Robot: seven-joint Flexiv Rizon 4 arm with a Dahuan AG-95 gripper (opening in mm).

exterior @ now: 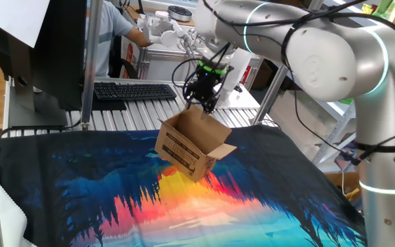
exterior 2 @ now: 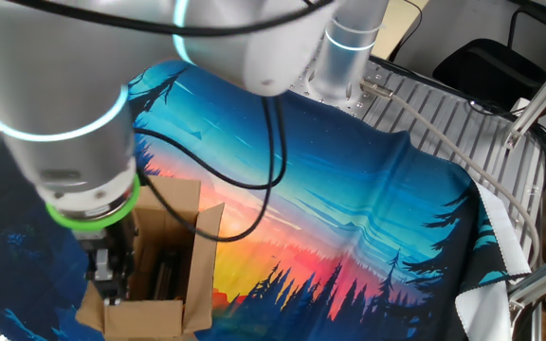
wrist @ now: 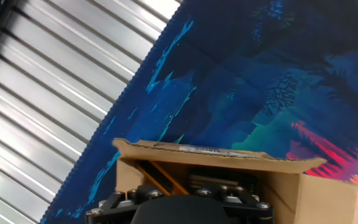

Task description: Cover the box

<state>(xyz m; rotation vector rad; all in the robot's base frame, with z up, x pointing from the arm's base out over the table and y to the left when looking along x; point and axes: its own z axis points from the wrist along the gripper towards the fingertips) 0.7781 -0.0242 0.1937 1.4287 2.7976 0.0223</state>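
Observation:
The box [exterior: 187, 147], a small brown carton with black print on its side, sits on the colourful cloth [exterior: 184, 206] with its top flaps standing open. It looks tipped toward the camera. My gripper [exterior: 204, 104] hangs at the rear flap, its black fingers [exterior 2: 110, 284] reaching down beside the box's [exterior 2: 173, 237] left wall. In the hand view the edge of one flap [wrist: 216, 151] runs across just ahead of the gripper's black body [wrist: 179, 208], and dark contents show inside. The jaws are partly open.
The slatted metal tabletop [wrist: 42, 93] borders the cloth. A keyboard [exterior: 132, 90], a monitor [exterior: 53, 55] and a person in a blue shirt [exterior: 112, 34] are behind it. A black chair [exterior 2: 486, 71] stands beyond the far edge.

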